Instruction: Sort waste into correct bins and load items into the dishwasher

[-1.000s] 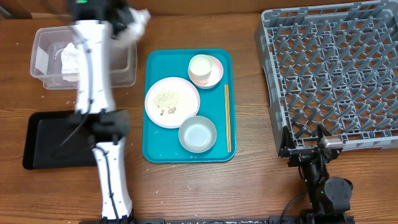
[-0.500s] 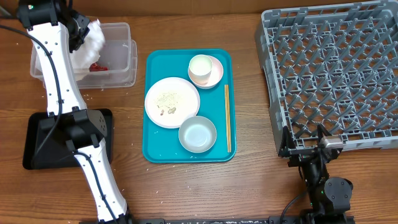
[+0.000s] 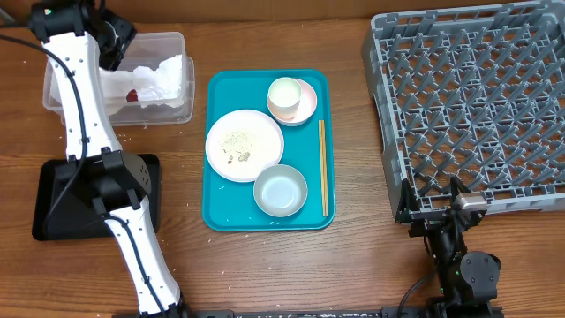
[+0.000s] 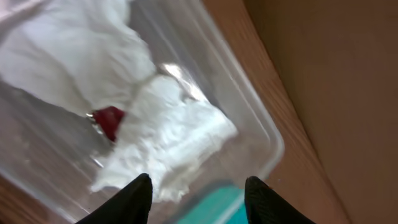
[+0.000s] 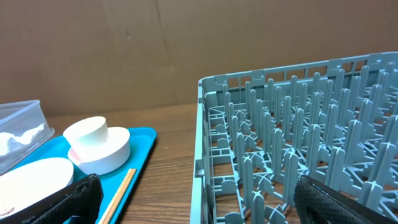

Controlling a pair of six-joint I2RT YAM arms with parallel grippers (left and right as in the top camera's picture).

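Observation:
The crumpled white napkin [image 3: 161, 76] and the red-and-white sachet [image 3: 132, 94] lie in the clear tub [image 3: 179, 41] at the back left. My left gripper [image 3: 112, 40] hangs over the tub's middle, toward the back, open and empty. In the left wrist view the napkin [image 4: 168, 124] and sachet [image 4: 109, 119] lie below the open jaws [image 4: 198, 185]. The teal tray [image 3: 221, 212] holds the white plate [image 3: 256, 132] with rice scraps [image 3: 236, 141], the white cup [image 3: 284, 95] on the pink saucer [image 3: 306, 104], the pale bowl [image 3: 281, 191] and the chopsticks [image 3: 322, 168]. My right gripper [image 3: 455, 205] is open by the grey rack [image 3: 477, 106].
The black tray [image 3: 53, 203] lies at the front left, partly under my left arm's elbow. Loose grains dot the table near the tub. In the right wrist view the rack's near corner [image 5: 205, 162] fills the gap between the open jaws [image 5: 205, 202], with the cup [image 5: 93, 132] and chopsticks [image 5: 118, 193] to the left.
My left gripper carried the napkin leftward over the tub and let it go. The napkin now lies in the tub beside the sachet. The right arm has not moved.

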